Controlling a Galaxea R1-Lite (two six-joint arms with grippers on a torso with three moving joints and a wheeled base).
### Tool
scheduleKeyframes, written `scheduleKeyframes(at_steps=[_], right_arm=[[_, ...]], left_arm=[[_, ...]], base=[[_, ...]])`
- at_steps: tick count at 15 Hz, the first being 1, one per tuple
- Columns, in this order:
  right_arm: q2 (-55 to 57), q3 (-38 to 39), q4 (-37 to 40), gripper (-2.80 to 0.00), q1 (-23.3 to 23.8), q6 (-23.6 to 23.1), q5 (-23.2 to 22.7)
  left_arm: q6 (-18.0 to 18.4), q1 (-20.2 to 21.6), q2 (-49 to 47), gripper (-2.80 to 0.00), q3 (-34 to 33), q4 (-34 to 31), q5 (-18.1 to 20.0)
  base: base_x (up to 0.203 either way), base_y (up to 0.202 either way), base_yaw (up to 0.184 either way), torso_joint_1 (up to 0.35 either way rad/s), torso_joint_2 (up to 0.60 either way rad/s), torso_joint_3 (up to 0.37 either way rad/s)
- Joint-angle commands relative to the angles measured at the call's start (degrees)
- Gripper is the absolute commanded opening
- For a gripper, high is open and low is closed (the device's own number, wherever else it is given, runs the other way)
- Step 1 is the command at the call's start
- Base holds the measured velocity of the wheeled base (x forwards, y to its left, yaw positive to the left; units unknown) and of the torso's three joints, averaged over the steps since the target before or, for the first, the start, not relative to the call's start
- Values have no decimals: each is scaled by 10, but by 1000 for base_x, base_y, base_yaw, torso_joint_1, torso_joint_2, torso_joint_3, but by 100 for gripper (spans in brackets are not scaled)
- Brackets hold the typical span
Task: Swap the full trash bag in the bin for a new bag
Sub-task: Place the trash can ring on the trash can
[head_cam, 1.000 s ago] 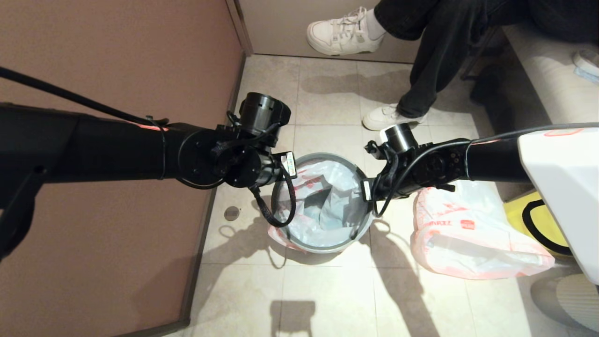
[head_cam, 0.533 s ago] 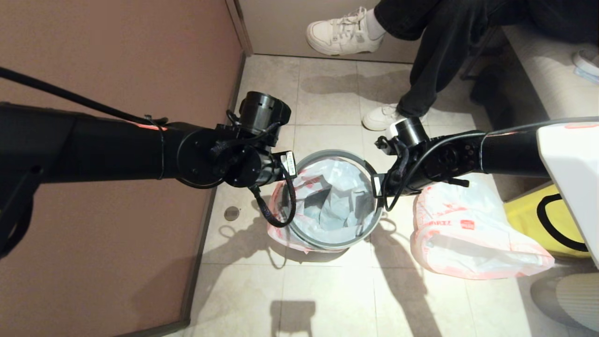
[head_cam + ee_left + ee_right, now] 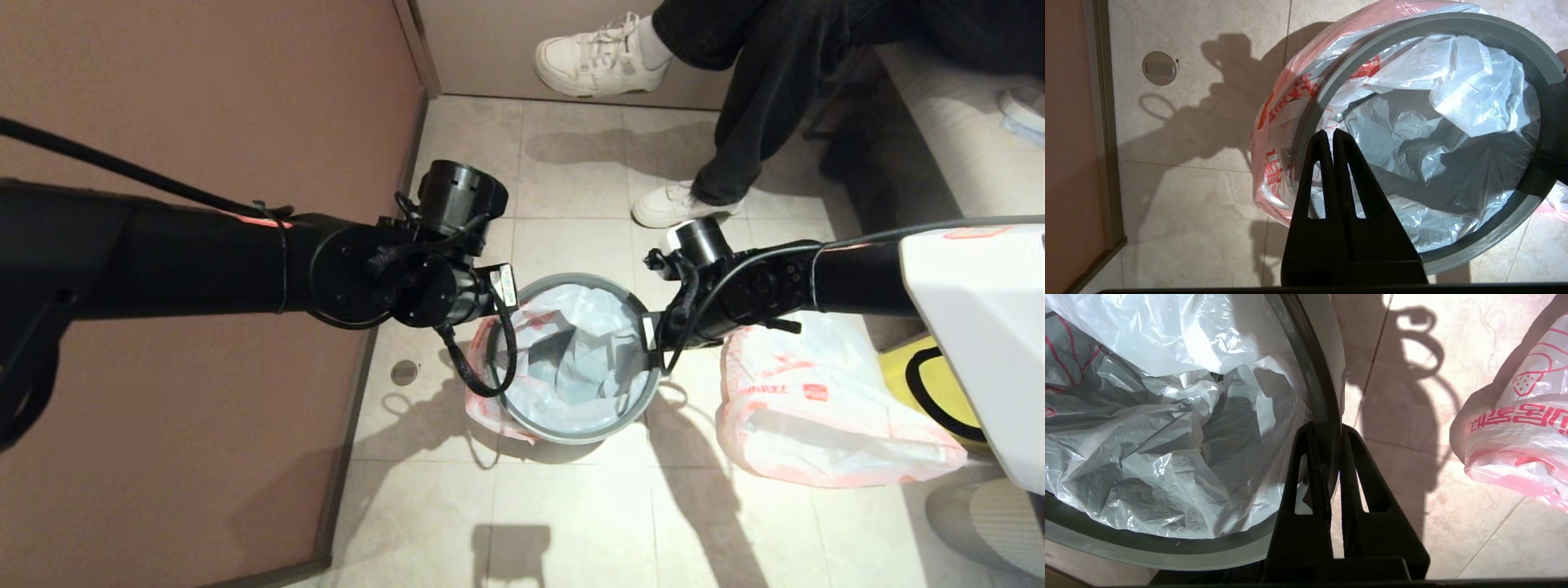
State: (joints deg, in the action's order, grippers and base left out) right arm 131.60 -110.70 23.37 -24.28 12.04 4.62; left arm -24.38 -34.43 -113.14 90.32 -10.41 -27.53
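A grey ring (image 3: 571, 433) lies over the bin, whose pale wall shows just outside it. The new bag (image 3: 580, 359) lines the inside, crumpled, and its pink hem spills out under the ring on the left (image 3: 1265, 134). My right gripper (image 3: 1331, 428) is shut on the ring's right side (image 3: 1323, 375), one finger inside and one outside. Over the ring's left inner edge (image 3: 1306, 122) hangs my left gripper (image 3: 1333, 132), shut, with nothing visible between its fingers. On the floor to the right lies the full trash bag (image 3: 816, 408), bulky with red print (image 3: 1515, 428).
A brown wall (image 3: 204, 392) runs along the left, with a round floor drain (image 3: 404, 372) near it. A seated person's legs and white shoes (image 3: 678, 204) are just behind the bin. A yellow bag (image 3: 922, 384) sits at the far right.
My right gripper carried the ring up and to the right, then brought it back down and left over the bin. The left arm has stayed in place.
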Motion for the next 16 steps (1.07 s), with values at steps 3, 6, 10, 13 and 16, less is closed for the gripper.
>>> scheduleKeyframes(at_steps=[3, 6, 10, 13, 16], right_arm=[[16, -6, 1, -280, -3, 1, 1], [16, -11, 0, -280, -7, 1, 0], [5, -17, 4, -280, -9, 1, 0], [-1, -17, 8, -280, -9, 1, 0], [-10, -16, 12, -280, -9, 1, 1]], left_arm=[[-1, 0, 0, -280, -1, 0, -2], [-2, -4, -1, -280, -1, 0, -2], [-2, -5, 0, -280, -1, 0, -3], [-2, -7, 1, -280, -1, 0, -4], [-2, -9, 2, -280, -2, 0, -5]], base=[[0, 0, 0, 0, 0, 0], [0, 0, 0, 0, 0, 0], [0, 0, 0, 0, 0, 0], [0, 0, 0, 0, 0, 0], [0, 0, 0, 0, 0, 0]])
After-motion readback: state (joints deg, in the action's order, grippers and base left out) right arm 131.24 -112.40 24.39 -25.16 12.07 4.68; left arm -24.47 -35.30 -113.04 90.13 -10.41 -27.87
